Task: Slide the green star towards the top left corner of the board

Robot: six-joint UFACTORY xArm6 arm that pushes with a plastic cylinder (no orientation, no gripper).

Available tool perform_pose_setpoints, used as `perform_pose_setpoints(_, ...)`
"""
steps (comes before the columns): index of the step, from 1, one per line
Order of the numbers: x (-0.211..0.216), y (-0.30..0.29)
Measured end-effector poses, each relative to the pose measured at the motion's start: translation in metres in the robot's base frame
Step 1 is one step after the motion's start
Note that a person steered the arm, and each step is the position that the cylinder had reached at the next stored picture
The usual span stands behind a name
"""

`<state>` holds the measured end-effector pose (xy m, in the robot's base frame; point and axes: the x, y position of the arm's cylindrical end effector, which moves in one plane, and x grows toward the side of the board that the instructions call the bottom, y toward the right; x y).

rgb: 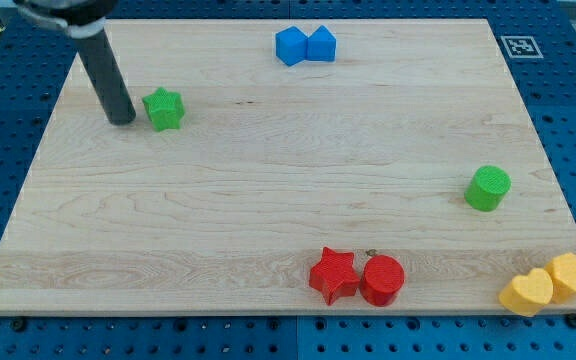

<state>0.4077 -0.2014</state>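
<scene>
Green star (pixel 164 109) sits near the top left of the tabletop (pixel 268 190), and my tip (pixel 123 121) rests just to its left, close beside it, though I cannot tell whether the two touch. I carry no jaws at all, only this dark rod, so nothing is clenched or released.

As I judge it, I am on the wrong side for the push. The corner lies up and to the view's left, so I should go around the star, without nudging it, to its lower right, then press along a line running through its middle toward that corner. A slow, centred push matters, since an off-centre contact on a star's points would likely spin it aside. The star is already fairly close to the corner, so a short stroke should do, stopping before the edge.

Far from this work lie two blue blocks (pixel 305 45) touching at the top, a green cylinder (pixel 488 188) at the right, a red star (pixel 333 275) against a red cylinder (pixel 382 279) at the bottom, and two yellow blocks (pixel 548 284) at the lower right.

My rod's upper part is cut off by the view's top, but the yellow shapes are easy to make out.
</scene>
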Motion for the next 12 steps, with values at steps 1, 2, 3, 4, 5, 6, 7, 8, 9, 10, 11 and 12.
perform_pose_setpoints(1,0.020,0.037)
perform_pose_setpoints(2,-0.012,0.060)
perform_pose_setpoints(3,-0.065,0.036)
perform_pose_setpoints(4,-0.088,0.032)
perform_pose_setpoints(5,-0.066,0.038)
perform_pose_setpoints(6,-0.070,0.021)
perform_pose_setpoints(7,-0.102,-0.020)
perform_pose_setpoints(8,-0.117,-0.030)
perform_pose_setpoints(9,-0.104,-0.029)
perform_pose_setpoints(10,-0.089,-0.017)
perform_pose_setpoints(11,-0.108,-0.023)
perform_pose_setpoints(12,-0.136,-0.033)
